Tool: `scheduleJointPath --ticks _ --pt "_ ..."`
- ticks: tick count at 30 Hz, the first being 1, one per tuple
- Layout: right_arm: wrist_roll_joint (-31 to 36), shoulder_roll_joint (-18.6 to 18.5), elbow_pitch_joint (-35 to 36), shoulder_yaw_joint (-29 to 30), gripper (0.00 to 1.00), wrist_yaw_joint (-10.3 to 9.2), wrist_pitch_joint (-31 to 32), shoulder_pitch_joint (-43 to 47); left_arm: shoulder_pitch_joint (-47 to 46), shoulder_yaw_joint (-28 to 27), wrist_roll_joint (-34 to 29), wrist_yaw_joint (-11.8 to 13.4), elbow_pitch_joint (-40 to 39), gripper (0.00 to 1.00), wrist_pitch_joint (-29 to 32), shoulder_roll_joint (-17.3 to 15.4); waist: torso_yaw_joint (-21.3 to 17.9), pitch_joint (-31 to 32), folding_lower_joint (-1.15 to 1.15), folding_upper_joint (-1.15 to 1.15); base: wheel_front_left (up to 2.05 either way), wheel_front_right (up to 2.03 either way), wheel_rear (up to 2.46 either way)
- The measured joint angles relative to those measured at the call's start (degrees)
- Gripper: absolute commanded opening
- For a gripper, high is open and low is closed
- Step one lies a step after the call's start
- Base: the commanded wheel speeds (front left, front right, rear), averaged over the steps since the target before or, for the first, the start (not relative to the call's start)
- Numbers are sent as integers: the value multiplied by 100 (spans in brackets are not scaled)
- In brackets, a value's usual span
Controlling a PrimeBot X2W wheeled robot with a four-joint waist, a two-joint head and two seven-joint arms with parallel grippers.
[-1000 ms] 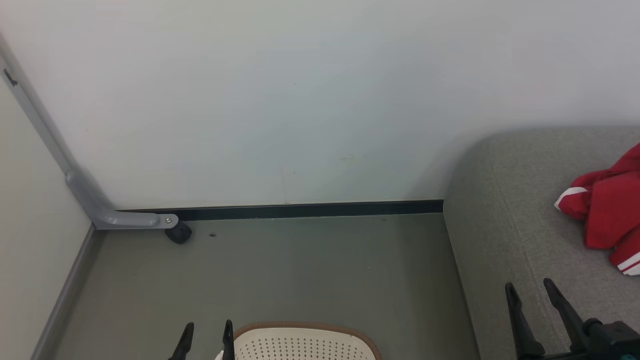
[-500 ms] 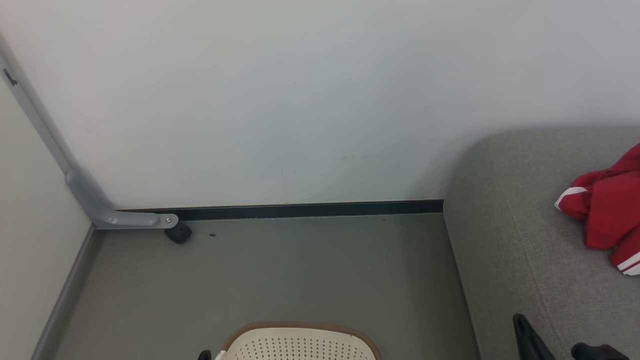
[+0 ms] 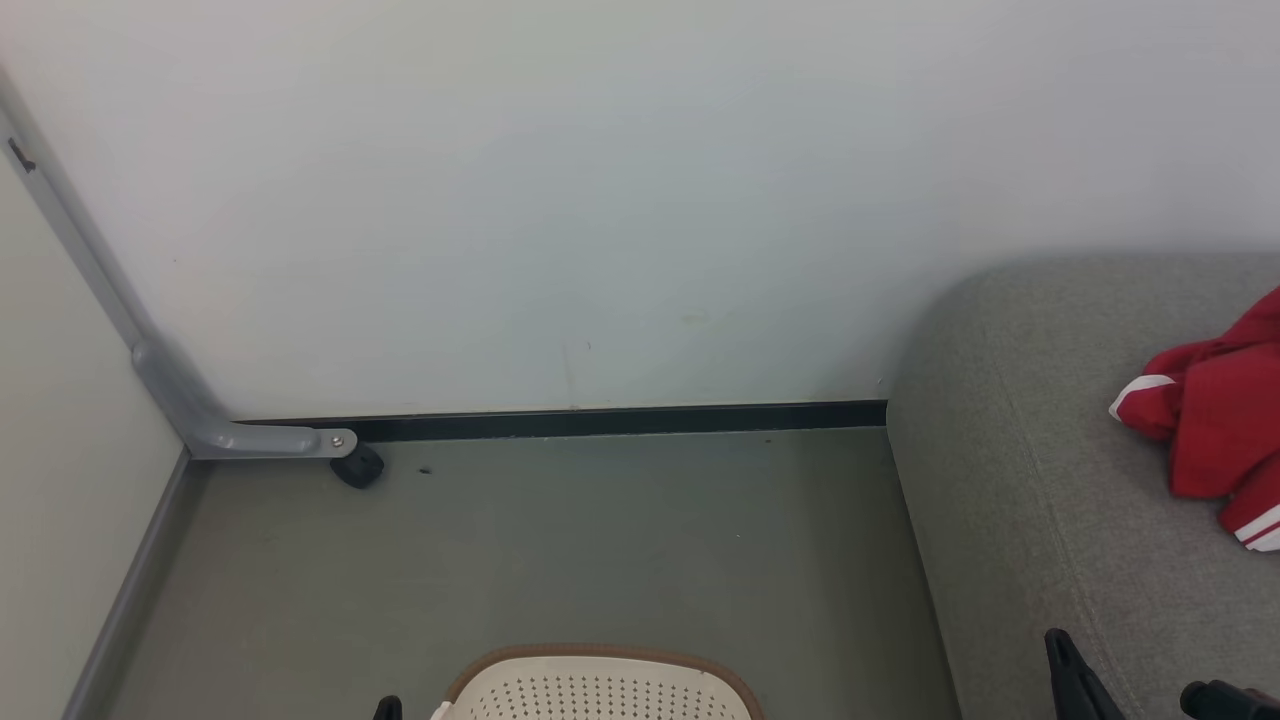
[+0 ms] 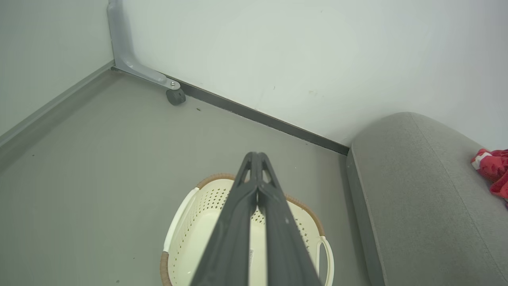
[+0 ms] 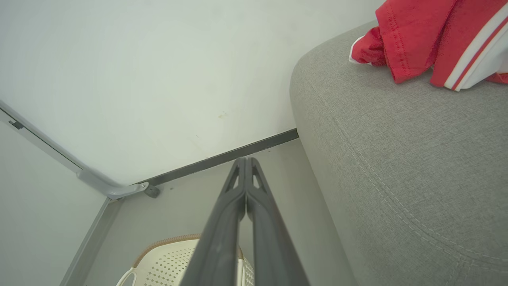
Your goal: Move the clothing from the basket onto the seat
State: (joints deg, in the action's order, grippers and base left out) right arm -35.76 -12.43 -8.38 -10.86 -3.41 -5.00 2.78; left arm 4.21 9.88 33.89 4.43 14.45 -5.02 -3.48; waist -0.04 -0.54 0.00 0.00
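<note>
The cream basket [image 4: 186, 226] with a brown rim stands on the floor beside the grey seat [image 4: 416, 190]. No clothing shows in the part of its inside that I can see, and my fingers hide the middle. Red clothing [image 3: 1215, 430] with white stripes lies on the seat [image 3: 1020, 480], also plain in the right wrist view as red clothing [image 5: 416, 35]. My left gripper [image 4: 257, 155] hangs above the basket, shut on nothing. My right gripper [image 5: 245, 161] is shut too, beside the seat's edge [image 5: 397, 159]. In the head view, dark parts of the grippers show at the lower right and just left of the basket.
A grey metal bracket with a black caster [image 3: 355, 465] sits in the corner where two white walls meet. A black baseboard [image 3: 620, 420] runs along the far wall. Grey floor [image 3: 600, 540] lies between the basket [image 3: 600, 690] and the wall.
Both grippers have gone from open to shut and have drawn back toward the bottom edge of the head view. The basket, seat and clothing have not moved.
</note>
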Motion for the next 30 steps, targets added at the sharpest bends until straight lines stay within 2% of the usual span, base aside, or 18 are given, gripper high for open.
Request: scheduleJointPath --ticks 30 --pt "-2154 397 -345 730 0 394 463 -255 -297 -576 2241 -449 103 0 455 30 2 18 0 0 0 0 0"
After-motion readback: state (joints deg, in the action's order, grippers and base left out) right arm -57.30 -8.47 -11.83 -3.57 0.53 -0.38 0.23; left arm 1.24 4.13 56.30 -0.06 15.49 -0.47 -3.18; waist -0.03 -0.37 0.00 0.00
